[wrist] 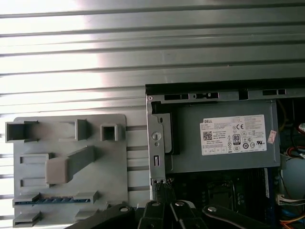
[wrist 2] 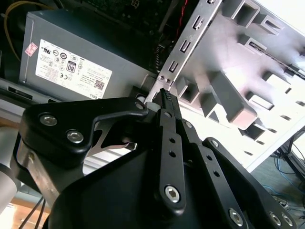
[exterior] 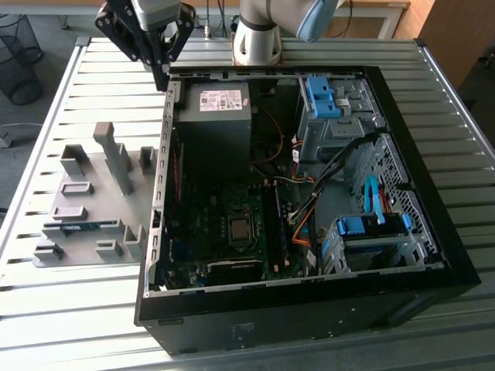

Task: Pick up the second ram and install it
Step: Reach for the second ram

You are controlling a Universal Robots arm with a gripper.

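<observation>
Claw points down, closed, above case edge; second ram in fixture

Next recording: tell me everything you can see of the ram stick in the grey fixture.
The second ram is a thin, narrow blue-green circuit-board strip with a row of small dark chips. It lies in a slot of the grey fixture plate, held between low grey blocks, on the slatted table beside the open computer case. Nothing else touches it; the gripper hangs apart, by the case's rim.
</observation>
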